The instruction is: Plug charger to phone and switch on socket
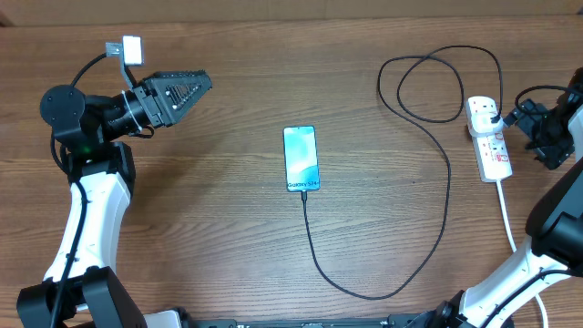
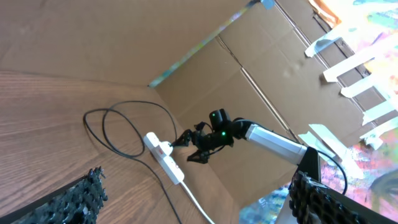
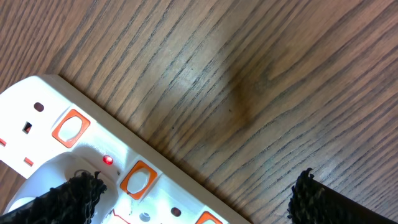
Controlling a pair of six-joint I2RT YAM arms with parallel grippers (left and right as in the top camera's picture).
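- Phone [image 1: 301,158] lies face up near the middle of the table [image 1: 209,228], its blue screen lit. Only the overhead view shows it.
- Its long axis runs from the far edge toward the robot, with the "Galaxy S24" line at the near end.
- We see the charger [image 1: 446,196] cable meet that near end and sweep right in a wide curve. It loops at the far side and ends at a white plug [image 1: 493,115] seated in the far end of the socket [image 1: 490,141].
- The socket lies at the right, its long axis also far to near, and its white cord [image 1: 506,214] leaves the near end.
- Only the right wrist view clearly shows us the orange switches [image 3: 138,177] and 1 small red light [image 3: 108,160] glowing beside them.
- The left wrist view alone shows a cardboard wall [image 2: 205,81] behind the right arm [image 2: 273,142].
- Right gripper [image 3: 196,186] hangs close over the socket, its 2 fingers spread wide and grasping nothing. We cannot tell whether it touches.
- Left gripper [image 1: 196,87] sits well off to the left, fingers wide apart and empty.
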